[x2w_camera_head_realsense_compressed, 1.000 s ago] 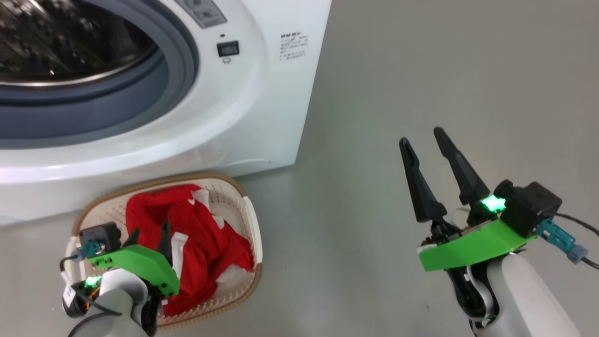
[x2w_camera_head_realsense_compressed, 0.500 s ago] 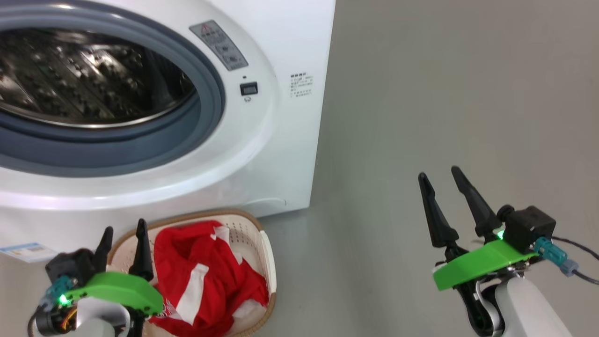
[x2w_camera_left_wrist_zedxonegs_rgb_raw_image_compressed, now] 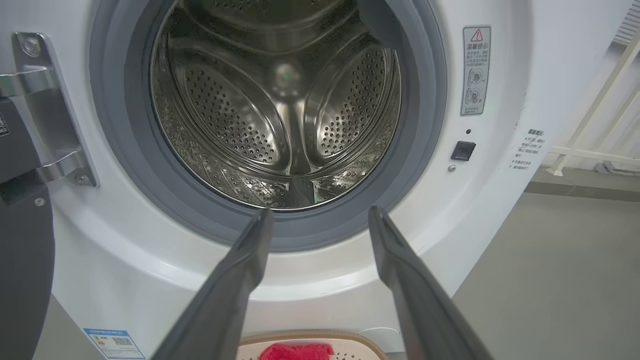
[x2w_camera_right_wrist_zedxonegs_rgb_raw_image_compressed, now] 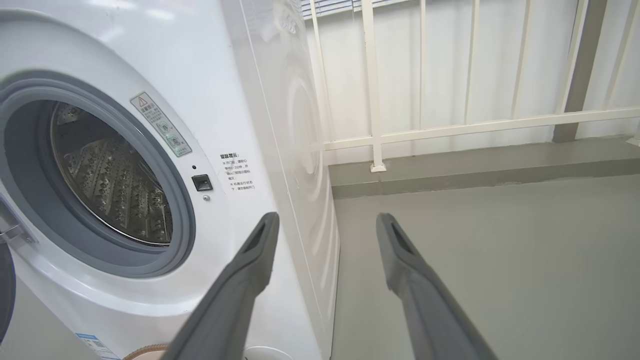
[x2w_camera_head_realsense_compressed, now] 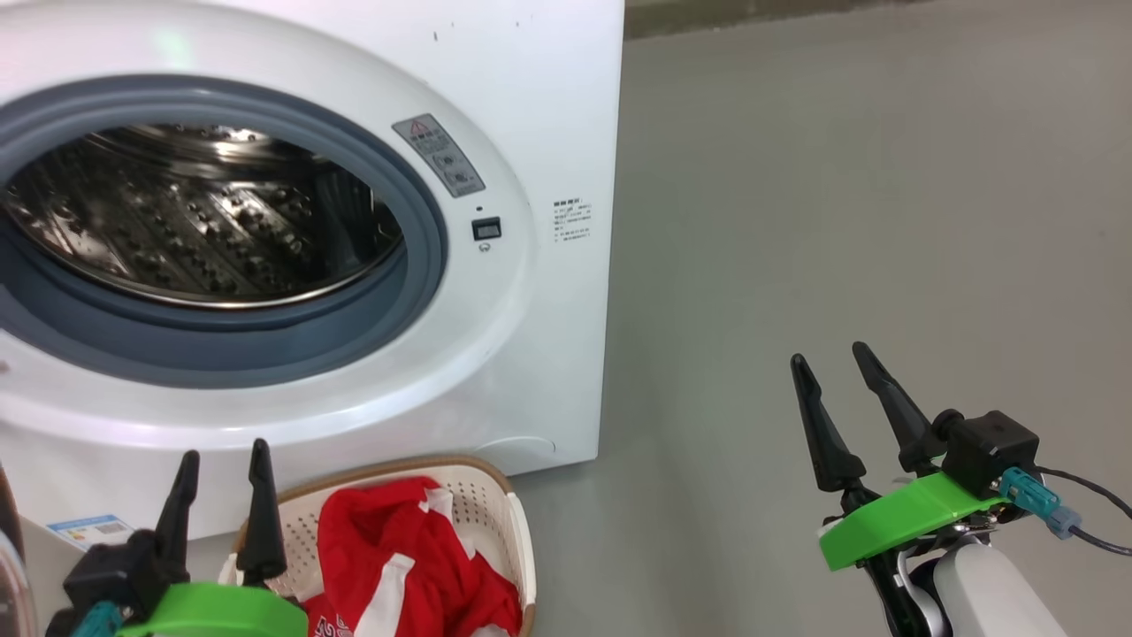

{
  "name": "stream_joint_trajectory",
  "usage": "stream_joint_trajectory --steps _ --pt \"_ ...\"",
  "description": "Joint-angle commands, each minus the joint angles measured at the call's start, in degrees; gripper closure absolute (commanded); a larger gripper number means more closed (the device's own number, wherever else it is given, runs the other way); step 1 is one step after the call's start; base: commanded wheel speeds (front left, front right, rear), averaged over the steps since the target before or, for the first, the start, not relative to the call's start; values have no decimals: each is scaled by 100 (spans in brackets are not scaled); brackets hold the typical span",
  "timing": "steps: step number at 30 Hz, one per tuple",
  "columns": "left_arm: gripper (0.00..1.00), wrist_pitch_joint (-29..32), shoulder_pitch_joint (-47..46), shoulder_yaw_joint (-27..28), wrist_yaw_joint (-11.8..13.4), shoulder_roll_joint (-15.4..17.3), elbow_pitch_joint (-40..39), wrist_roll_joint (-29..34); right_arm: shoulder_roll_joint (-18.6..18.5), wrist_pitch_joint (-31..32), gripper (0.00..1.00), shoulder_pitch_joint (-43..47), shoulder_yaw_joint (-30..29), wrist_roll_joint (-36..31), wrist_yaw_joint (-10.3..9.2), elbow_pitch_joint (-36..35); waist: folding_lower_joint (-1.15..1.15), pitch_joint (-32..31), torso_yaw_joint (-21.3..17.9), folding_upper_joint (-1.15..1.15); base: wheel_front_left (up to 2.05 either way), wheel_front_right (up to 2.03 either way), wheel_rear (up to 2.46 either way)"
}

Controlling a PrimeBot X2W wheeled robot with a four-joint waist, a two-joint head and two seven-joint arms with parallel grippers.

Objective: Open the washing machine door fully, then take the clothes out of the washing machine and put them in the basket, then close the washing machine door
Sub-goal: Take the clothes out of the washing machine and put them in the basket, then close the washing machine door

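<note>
Noting the drum (x2w_camera_left_wrist_zedxonegs_rgb_raw_image_compressed: 280,115) of the washing machine (x2w_camera_head_realsense_compressed: 548,106) bare, where are the clothes? (Reader)

Clothes (x2w_camera_head_realsense_compressed: 389,566) lie heaped in the basket (x2w_camera_head_realsense_compressed: 482,509). It stands on the floor (x2w_camera_head_realsense_compressed: 840,221) against the foot of the washing machine, directly below its opening. So placed, a garment lifted out has only a short way to fall. (Legend)

Why do both grippers carry nothing? (Reader)

Left gripper (x2w_camera_head_realsense_compressed: 224,451), jaws spread and empty, hangs over the basket's left rim in front of the washing machine, pointing straight into the drum. Right gripper (x2w_camera_head_realsense_compressed: 829,354), jaws likewise spread and empty, hangs over bare floor well to the right of the washing machine. Unloading is judged complete. (Legend)

What remains? (Reader)

Washing machine door (x2w_camera_left_wrist_zedxonegs_rgb_raw_image_compressed: 22,280), swung wide on its hinge (x2w_camera_left_wrist_zedxonegs_rgb_raw_image_compressed: 50,105) at the left of the washing machine's opening, awaits closing. The left gripper is judged the nearer to it. (Legend)
</note>
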Motion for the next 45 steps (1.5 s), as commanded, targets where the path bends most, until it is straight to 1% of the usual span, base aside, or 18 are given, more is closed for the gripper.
stream_joint_trajectory --steps 1,9,14,33,38,45 --pt "0 -68 76 148 -50 57 -260 86 -7 -36 0 26 118 -37 29 -180 0 -125 28 0 0 0 0" --pt "0 -69 516 16 -18 37 -790 273 -57 -36 0 175 194 -36 29 -324 0 -306 11 0 0 0 0" --pt "0 -69 739 -33 -8 32 -943 280 -77 -36 0 332 131 -49 29 -435 0 -405 -3 0 0 0 0" --pt "0 -69 975 -48 60 28 -977 240 -65 -36 0 629 -28 -159 29 -647 0 -514 28 0 0 0 0" --pt "0 -69 983 9 146 27 -1013 64 -62 -36 0 640 -5 -149 29 -632 0 -516 53 0 0 0 0" --pt "0 -69 1024 -49 63 27 -1086 -5 -95 -36 0 655 19 -129 29 -568 0 -567 82 0 0 0 0"
